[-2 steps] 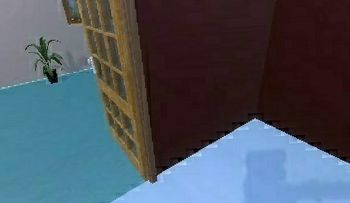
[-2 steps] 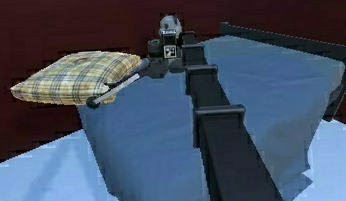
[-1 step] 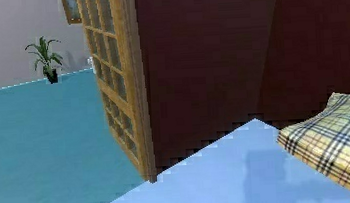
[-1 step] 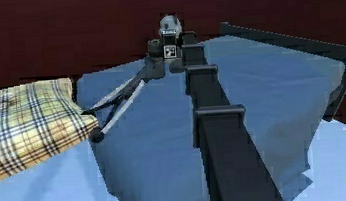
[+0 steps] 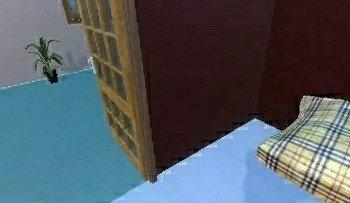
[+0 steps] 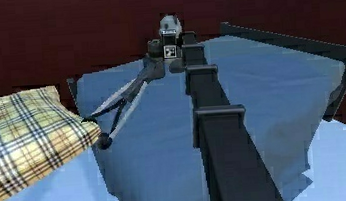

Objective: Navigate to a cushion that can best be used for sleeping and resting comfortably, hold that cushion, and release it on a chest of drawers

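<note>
A yellow plaid pillow [image 5: 323, 142] is held in the air above the light blue floor [image 5: 207, 178] at the forward view's lower right. In the arm side view the same pillow [image 6: 23, 138] is held up at the left, off the blue bed [image 6: 271, 92]. The dark arm [image 6: 218, 126] rises from the bottom edge to two white marked squares. From there the gripper [image 6: 95, 131] slants down and left, its thin fingers [image 6: 121, 100] ending at the pillow's right edge. With the pillow's edge pinched at its tips, the gripper holds the pillow.
A wooden glazed door [image 5: 116, 73] stands ajar against a dark red wall [image 5: 211, 58]. Teal floor [image 5: 45, 136] stretches left to a potted plant [image 5: 47, 58] by the far wall. A dark bed frame [image 6: 288, 41] borders the mattress's far side.
</note>
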### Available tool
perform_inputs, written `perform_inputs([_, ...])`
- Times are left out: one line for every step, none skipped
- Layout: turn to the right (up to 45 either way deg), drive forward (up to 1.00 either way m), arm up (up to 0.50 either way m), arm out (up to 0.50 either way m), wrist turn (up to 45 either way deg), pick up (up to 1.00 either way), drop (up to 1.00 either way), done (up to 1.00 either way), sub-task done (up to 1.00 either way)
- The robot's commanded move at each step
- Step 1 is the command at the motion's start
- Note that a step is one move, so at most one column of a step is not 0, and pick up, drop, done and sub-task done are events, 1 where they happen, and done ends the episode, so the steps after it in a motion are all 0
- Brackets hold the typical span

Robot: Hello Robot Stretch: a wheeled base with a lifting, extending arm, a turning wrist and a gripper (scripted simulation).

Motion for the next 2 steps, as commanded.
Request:
perform_inputs([0.0, 0.00, 0.00, -0.40, 0.0, 0.00, 0.00, 0.00, 0.00])
perform_inputs([-45.0, 0.00, 0.00, 0.00, 0.0, 0.00, 0.00, 0.00, 0.00])
